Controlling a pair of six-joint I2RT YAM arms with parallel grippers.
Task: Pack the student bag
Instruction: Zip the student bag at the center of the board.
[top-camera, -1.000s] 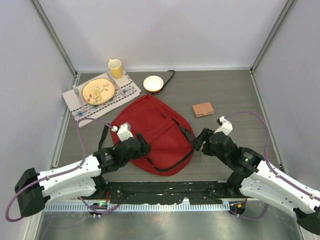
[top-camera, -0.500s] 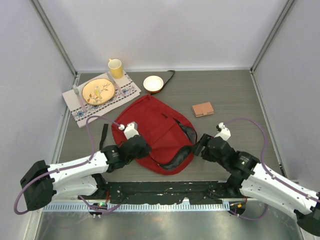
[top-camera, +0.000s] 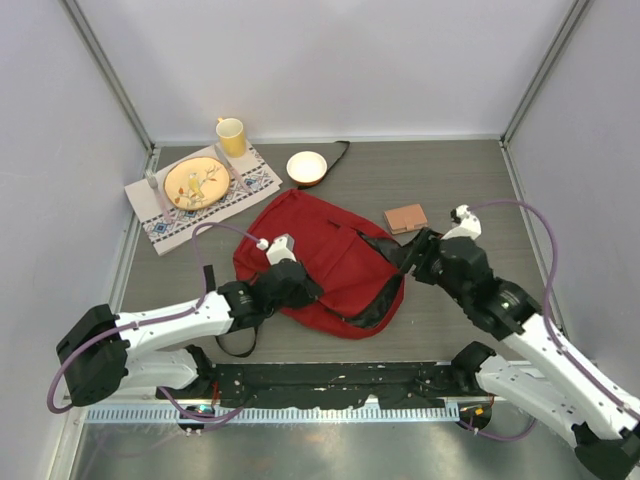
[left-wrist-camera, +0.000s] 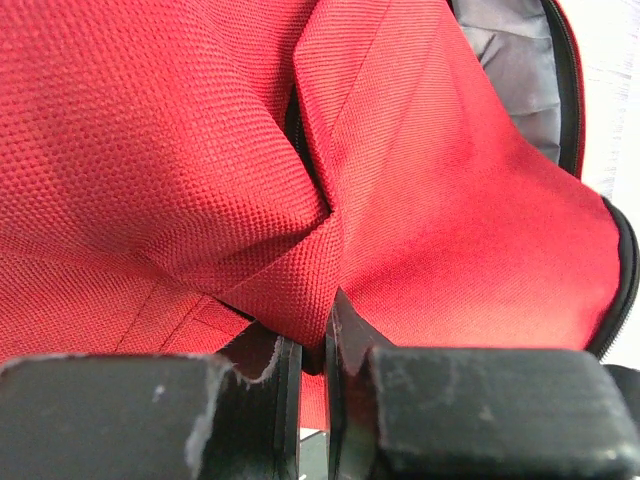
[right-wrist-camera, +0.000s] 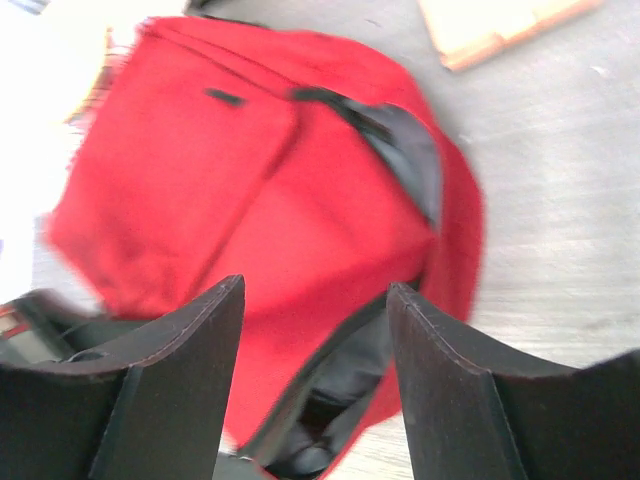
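The student bag (top-camera: 315, 250) lies flat in the middle of the surface (top-camera: 460, 175), a little toward the near edge, with its long axis running from far-left to near-right. Its zipper mouth (top-camera: 372, 300) runs along the near-right rim, where black zipper tape and dark lining show, and the coming move turns on that side.

The left gripper (top-camera: 305, 288) is over the bag's near-left part. The left wrist view shows it closed on a pinched fold of the red fabric, with the grey lining (left-wrist-camera: 515, 60) visible past the fold at the upper right.

The right gripper (top-camera: 410, 255) hovers at the bag's right edge, its jaws standing apart with nothing between them. In its own wrist view the bag fills the space ahead. The gaping mouth sits low between the two fingers (right-wrist-camera: 185, 370), so the opening lies just ahead of and below this gripper.

A flat brown case (top-camera: 406, 218) rests on the surface just beyond the right gripper, toward the far-right corner. It is apart from the bag and well apart from the left arm.

As I judge it, the left gripper has the flap pinched to hold the mouth open, and the right arm is the nearer one to both the case and the mouth. It would be the one to fetch the case and carry it back toward the near-left into the opening
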